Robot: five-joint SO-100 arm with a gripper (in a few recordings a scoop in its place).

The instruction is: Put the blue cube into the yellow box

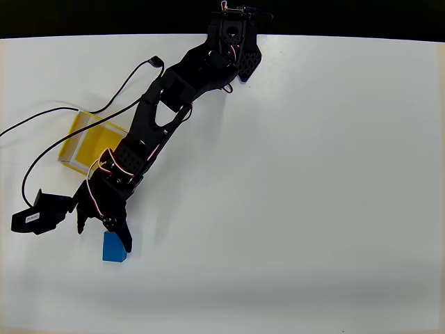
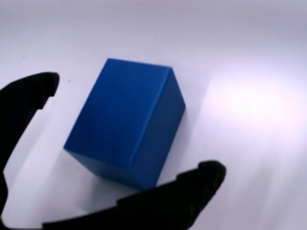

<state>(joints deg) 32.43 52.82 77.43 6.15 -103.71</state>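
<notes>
White tabletop | small solid matte blue cube (image 2: 125, 125) lower left overhead, light, rigid (likely non-slip) | black two-finger gripper (image 2: 129, 139) open, empty, straddling it | pinch your two flat opposite faces

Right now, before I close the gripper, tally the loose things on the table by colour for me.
Blue: 1, the small solid blue cube, sitting on the table between the open fingers of the black gripper.
Yellow: 1, the square open-topped translucent yellow box, partly under the arm.
Total: 2
</notes>
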